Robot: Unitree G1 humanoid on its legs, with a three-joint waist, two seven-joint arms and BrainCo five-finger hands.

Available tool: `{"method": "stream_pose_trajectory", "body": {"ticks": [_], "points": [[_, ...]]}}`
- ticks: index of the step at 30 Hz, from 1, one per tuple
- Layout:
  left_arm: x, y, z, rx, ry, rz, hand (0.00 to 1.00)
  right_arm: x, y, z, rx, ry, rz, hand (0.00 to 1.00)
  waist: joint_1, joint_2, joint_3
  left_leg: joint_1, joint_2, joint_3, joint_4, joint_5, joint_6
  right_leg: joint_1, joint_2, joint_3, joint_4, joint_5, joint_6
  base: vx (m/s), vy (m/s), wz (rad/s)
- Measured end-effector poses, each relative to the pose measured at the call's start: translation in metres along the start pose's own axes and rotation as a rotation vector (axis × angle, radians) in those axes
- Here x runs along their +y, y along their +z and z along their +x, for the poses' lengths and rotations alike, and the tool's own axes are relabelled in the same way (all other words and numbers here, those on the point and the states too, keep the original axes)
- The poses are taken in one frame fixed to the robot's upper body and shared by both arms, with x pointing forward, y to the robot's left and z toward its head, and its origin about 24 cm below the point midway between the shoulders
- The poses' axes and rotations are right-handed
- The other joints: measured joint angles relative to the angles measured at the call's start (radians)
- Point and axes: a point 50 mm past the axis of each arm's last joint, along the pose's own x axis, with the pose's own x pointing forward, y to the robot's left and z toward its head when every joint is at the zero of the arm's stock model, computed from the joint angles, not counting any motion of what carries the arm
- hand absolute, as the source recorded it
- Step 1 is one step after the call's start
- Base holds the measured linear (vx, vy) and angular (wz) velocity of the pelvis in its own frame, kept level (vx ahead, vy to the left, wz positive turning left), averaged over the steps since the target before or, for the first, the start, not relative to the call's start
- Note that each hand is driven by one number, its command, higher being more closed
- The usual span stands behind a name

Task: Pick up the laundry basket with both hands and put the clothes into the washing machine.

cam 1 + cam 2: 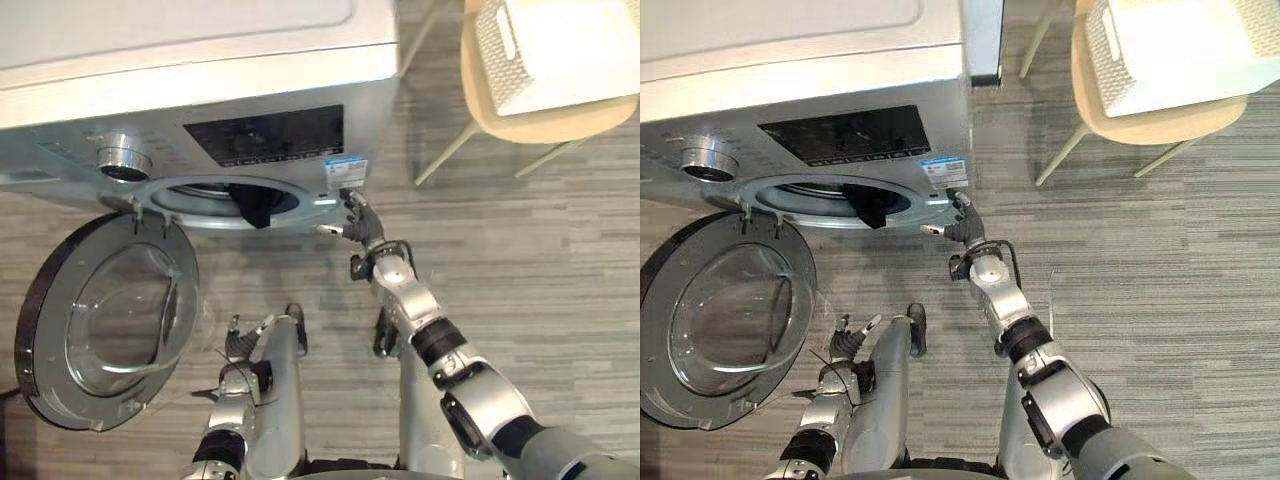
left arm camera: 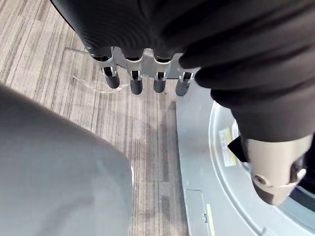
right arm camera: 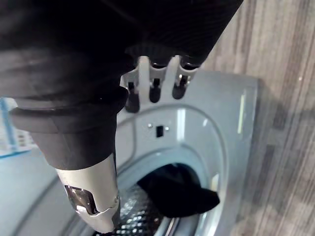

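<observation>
A dark cloth [image 1: 255, 207] hangs over the lower rim of the washing machine [image 1: 200, 60] drum opening, also seen as the dark cloth [image 3: 177, 191] lying in the drum mouth. My right hand [image 1: 362, 228] hovers just right of the opening, open and holding nothing, fingers [image 3: 155, 91] relaxed. Low down beside the swung-out round door [image 1: 110, 320] is my left hand [image 1: 245, 345], open and empty, its fingers [image 2: 135, 86] straight over the floor. The white laundry basket [image 1: 560, 45] sits on a chair at the far right, away from both hands.
The glass door stands wide open to the left of the drum. A pale wooden chair [image 1: 480, 105] with thin legs stands at the upper right on the striped grey floor [image 1: 560, 260].
</observation>
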Motion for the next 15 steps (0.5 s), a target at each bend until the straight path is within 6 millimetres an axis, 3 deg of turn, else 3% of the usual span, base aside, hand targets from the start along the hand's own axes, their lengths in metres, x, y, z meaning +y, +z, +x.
{"method": "stream_pose_trajectory", "body": {"ticks": [6,7,15], "points": [[-0.026,0.038,0.000,-0.139,-0.091,-0.068,0.00,-0.021,0.021,0.020,0.013,-0.068,0.042,0.00,0.011,0.002,0.043,-0.117,-0.047,-0.045,0.067,-0.013,0.021,-0.073,-0.052,-0.029,0.057,-0.022,0.014,0.02,0.076,0.29],[-0.031,0.044,-0.001,-0.150,-0.102,-0.084,0.00,-0.026,0.020,0.021,0.028,-0.087,0.059,0.00,0.030,0.002,0.043,-0.131,-0.049,-0.045,0.077,-0.015,0.025,-0.083,-0.055,-0.029,0.060,-0.022,0.014,-0.01,0.032,0.06],[-0.038,0.046,-0.003,-0.155,-0.116,-0.101,0.00,-0.038,0.002,0.019,0.106,-0.155,0.130,0.00,0.032,0.002,0.043,-0.145,-0.078,-0.040,0.079,-0.017,0.035,-0.089,-0.083,-0.024,0.057,-0.027,0.026,0.00,0.016,0.08]]}}
